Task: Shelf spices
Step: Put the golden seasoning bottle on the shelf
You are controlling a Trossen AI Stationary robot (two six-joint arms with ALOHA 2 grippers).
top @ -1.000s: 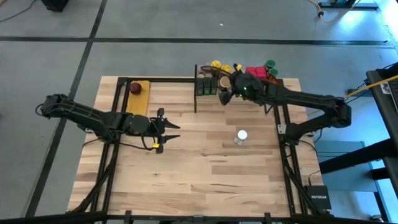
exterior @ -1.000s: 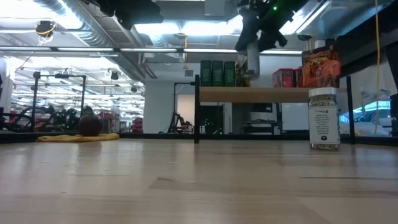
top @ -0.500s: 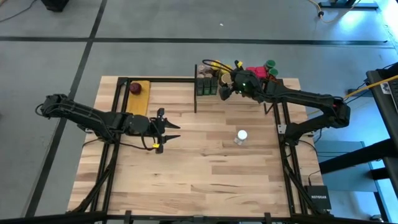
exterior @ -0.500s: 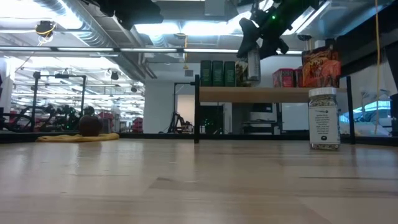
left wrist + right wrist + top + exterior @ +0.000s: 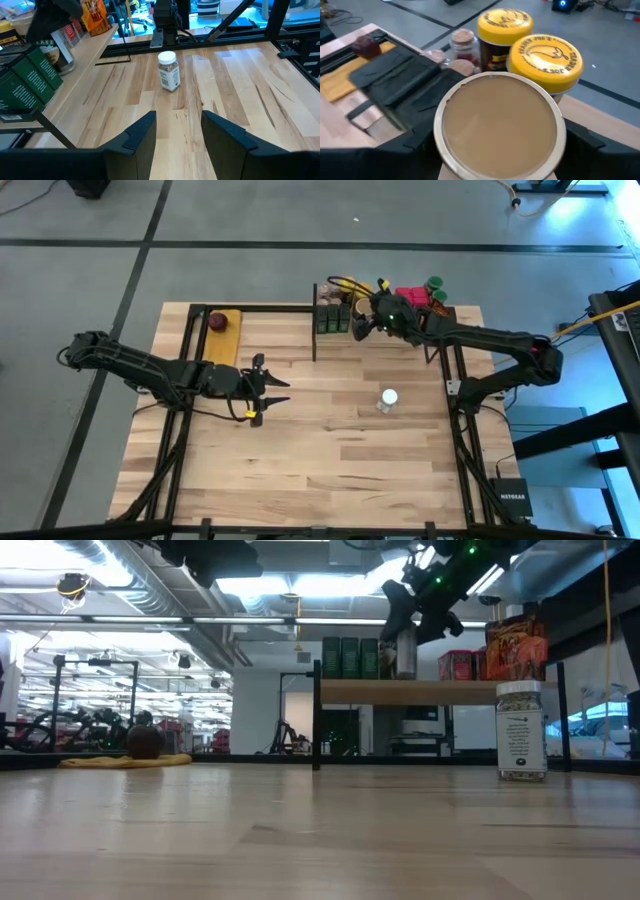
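The right gripper [image 5: 362, 323] reaches over the near edge of the shelf [image 5: 420, 691] in the upper middle of the high view, pinching a tan-lidded jar [image 5: 500, 125] between its fingers. In the low view that jar [image 5: 405, 650] stands at the shelf's level just beside the three dark tins [image 5: 350, 658], with the gripper [image 5: 408, 615] above it. In the right wrist view the tan lid fills the middle of the frame, the dark fingers [image 5: 415, 145] pressing its sides; beyond it stand two yellow-lidded jars [image 5: 544, 60] touching each other, and smaller jars of reddish spice [image 5: 462, 42] beside them.

The other spices crowd the shelf: the dark tins [image 5: 333, 319] at its left end, red boxes [image 5: 410, 295] and a green-lidded jar [image 5: 434, 283] farther right in the high view, and an orange packet [image 5: 515, 645] at the right in the low view.

One white-lidded jar [image 5: 388, 399] stands upright alone on the desk [image 5: 300, 460], right of centre and well apart from the shelf. The left wrist view shows it [image 5: 168, 71] straight ahead of the left gripper [image 5: 177, 135], whose fingers are spread with nothing between them. That left gripper [image 5: 262, 392] hovers over the desk left of centre in the high view.

A dark red round thing [image 5: 217, 322] lies on a yellow pad [image 5: 226, 345] at the desk's upper left.
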